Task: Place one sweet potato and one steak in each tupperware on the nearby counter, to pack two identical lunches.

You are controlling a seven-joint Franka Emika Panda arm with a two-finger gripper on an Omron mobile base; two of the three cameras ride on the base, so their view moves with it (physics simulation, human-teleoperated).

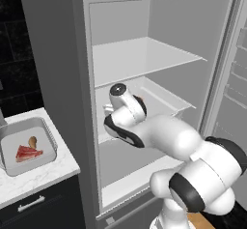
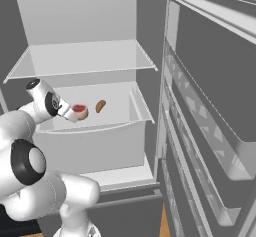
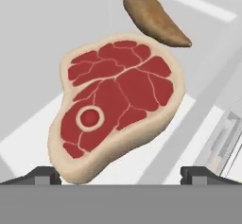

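Open grey fridge (image 1: 159, 15) ahead, its door (image 2: 215, 106) swung out to the right. Inside, on the middle shelf's shallow white tray (image 2: 137, 108), a raw red steak with pale fat edging (image 2: 79, 111) lying left of a small brown tapered sweet potato (image 2: 100, 106), the two close but apart. Wide-open gripper (image 3: 120, 176) just before that steak (image 3: 116, 107). Left of the fridge, on the white marble-look counter (image 1: 43, 175), a shallow light-grey rectangular tupperware (image 1: 48, 129) holding another steak (image 1: 27, 153) with another sweet potato (image 1: 32, 141) just behind it.
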